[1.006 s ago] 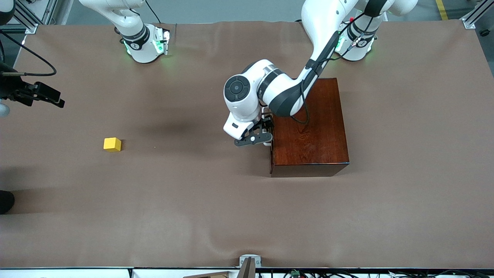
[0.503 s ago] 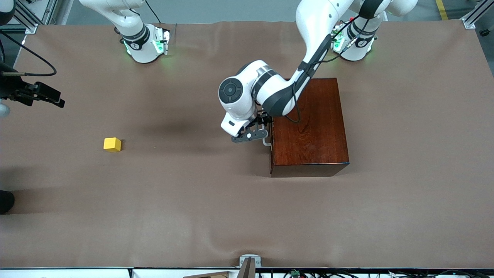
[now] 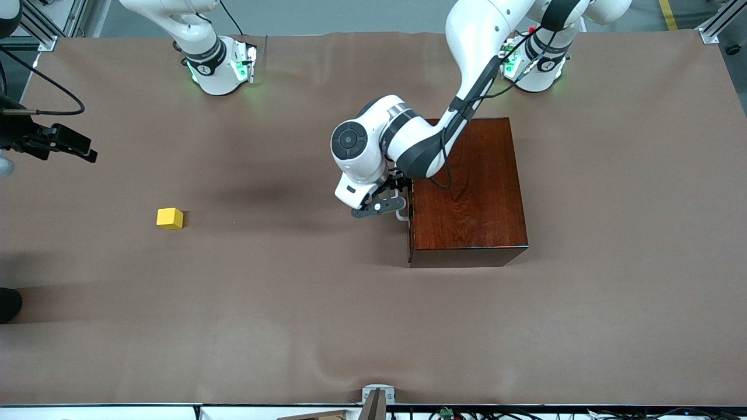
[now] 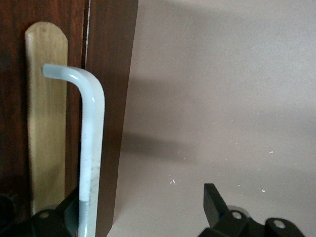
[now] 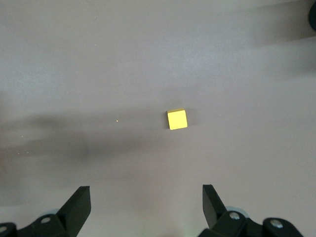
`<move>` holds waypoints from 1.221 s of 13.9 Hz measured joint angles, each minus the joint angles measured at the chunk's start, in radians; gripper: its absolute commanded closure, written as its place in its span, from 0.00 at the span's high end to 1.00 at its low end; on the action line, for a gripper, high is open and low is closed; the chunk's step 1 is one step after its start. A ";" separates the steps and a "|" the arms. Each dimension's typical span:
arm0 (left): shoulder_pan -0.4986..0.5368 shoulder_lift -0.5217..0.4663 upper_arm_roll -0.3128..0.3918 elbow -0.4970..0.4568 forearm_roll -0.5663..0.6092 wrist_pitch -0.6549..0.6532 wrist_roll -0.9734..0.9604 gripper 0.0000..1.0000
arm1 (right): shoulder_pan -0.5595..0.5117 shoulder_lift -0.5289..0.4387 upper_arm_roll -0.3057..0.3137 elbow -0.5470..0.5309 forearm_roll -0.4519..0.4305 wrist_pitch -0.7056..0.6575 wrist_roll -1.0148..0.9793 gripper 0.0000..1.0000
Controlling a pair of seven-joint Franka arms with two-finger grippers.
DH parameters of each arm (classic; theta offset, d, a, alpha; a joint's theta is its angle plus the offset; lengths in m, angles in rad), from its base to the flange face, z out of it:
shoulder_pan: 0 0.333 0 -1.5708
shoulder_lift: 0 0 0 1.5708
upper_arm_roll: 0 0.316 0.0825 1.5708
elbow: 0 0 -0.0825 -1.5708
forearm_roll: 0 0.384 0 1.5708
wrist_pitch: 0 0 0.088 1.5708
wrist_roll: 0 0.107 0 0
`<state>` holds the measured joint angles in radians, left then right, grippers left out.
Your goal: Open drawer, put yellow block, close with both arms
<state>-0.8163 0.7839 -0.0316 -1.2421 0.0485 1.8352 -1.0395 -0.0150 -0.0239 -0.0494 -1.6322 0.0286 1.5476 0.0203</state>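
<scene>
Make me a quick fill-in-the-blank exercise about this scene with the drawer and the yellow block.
1. The left tool is open around the drawer's white ____.
2. The drawer in the wooden box is still ____.
3. The yellow block lies on the ____.
4. The right tool is ____, high over the block.

Missing words: handle; closed; table; open

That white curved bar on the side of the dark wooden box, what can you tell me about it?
It is the drawer's handle, a smooth white bar, glossy like plastic or painted metal, bent in a rounded corner toward the pale-wood strip on the drawer's dark front. The drawer looks closed, flush in the glossy reddish-brown box, on the side facing the right arm's end of the table. The left hand is at the handle, open, with the bar between its fingers; one finger sits right beside it, though contact is unclear.
</scene>
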 measured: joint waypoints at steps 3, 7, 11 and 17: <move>0.000 0.000 0.000 -0.001 0.000 0.023 -0.028 1.00 | 0.000 0.000 0.000 0.000 0.000 0.000 0.000 1.00; 0.000 0.000 0.001 -0.007 0.000 0.074 -0.067 1.00 | 0.000 0.000 0.000 0.000 0.000 0.000 0.000 1.00; 0.000 -0.001 0.004 -0.011 0.000 0.084 -0.086 1.00 | 0.000 0.000 0.000 -0.001 0.000 0.000 0.000 1.00; -0.004 -0.006 0.009 -0.022 0.000 0.122 -0.140 1.00 | 0.000 0.000 0.000 -0.001 0.000 0.000 0.000 1.00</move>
<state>-0.8208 0.7777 -0.0226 -1.2641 0.0487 1.9571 -1.1792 -0.0150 -0.0239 -0.0496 -1.6332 0.0286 1.5475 0.0203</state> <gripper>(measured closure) 0.000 0.000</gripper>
